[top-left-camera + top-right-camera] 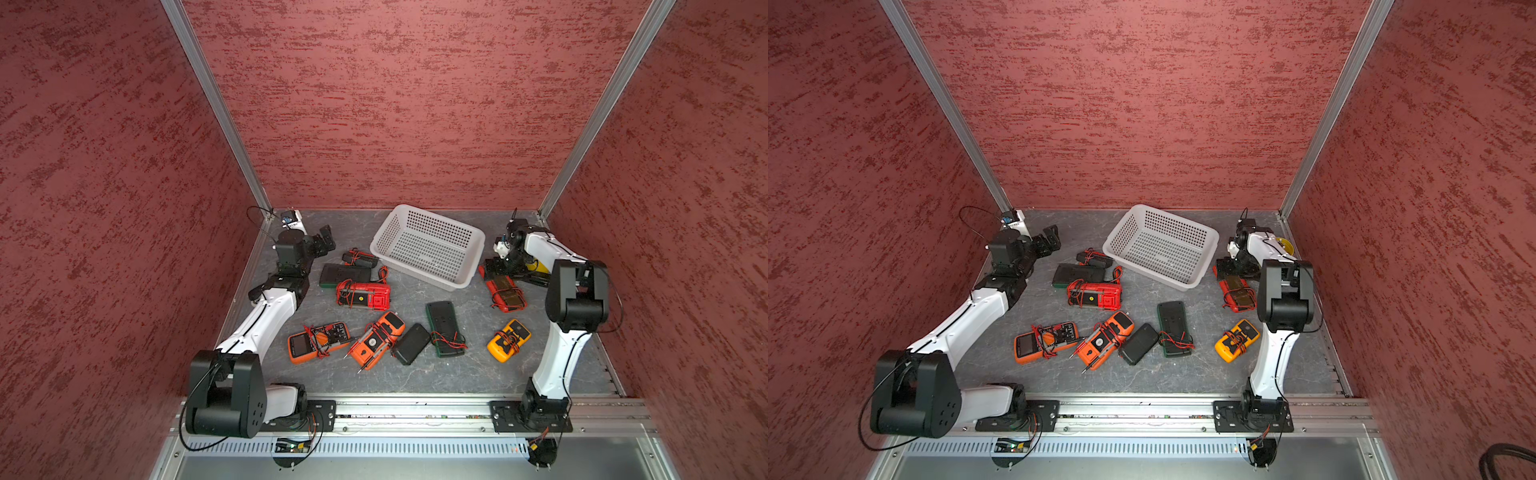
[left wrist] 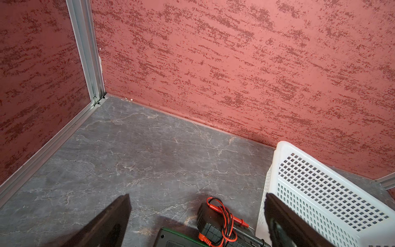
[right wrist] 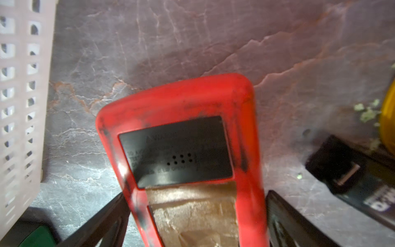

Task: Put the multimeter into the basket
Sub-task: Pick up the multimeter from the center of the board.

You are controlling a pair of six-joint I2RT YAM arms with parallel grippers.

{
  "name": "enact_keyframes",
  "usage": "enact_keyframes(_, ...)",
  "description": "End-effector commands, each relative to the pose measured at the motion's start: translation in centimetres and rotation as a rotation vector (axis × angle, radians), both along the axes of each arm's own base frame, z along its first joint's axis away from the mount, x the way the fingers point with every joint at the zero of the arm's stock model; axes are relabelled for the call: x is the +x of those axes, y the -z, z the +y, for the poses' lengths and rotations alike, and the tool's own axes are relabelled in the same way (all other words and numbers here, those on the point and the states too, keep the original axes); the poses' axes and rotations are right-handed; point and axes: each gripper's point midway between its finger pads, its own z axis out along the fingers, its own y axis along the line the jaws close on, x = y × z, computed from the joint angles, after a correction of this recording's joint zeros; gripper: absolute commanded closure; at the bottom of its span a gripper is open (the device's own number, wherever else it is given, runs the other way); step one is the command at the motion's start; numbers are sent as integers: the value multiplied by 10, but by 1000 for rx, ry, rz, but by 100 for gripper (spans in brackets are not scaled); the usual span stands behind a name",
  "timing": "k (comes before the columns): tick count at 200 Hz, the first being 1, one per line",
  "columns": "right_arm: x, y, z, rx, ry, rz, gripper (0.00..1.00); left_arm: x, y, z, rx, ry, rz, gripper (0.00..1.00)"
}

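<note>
Since the right gripper (image 3: pixel 195 193) straddles the red rubber-cased multimeter (image 3: pixel 177 100) with jaws spread and little clearance, a skewed closing could twist it against the white perforated plastic basket (image 3: pixel 19 85).

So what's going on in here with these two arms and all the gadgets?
Two robot arms are meant to put multimeters into the white basket, which is empty. The right arm is lowered over a red meter lying beside the basket, with its open jaws on either side of it. The left arm hovers with open jaws, holding nothing. The other meters lie scattered on the table.
</note>
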Motion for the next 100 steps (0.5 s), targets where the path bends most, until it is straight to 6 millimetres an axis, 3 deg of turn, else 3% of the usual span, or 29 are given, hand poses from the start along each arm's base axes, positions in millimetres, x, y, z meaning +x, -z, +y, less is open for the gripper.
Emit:
enact_keyframes(1,-14,22,1,-17,-4,91,1,-3,-6,6,-10,-21,-15,0)
enact_keyframes(70,-30,52,9,-46,-52,219,1,-2,-9,9,-18,-22,-21,0)
enact_keyframes(100,-24,53,11,-79,-55,211,1,-2,-8,10,-18,-27,-16,0)
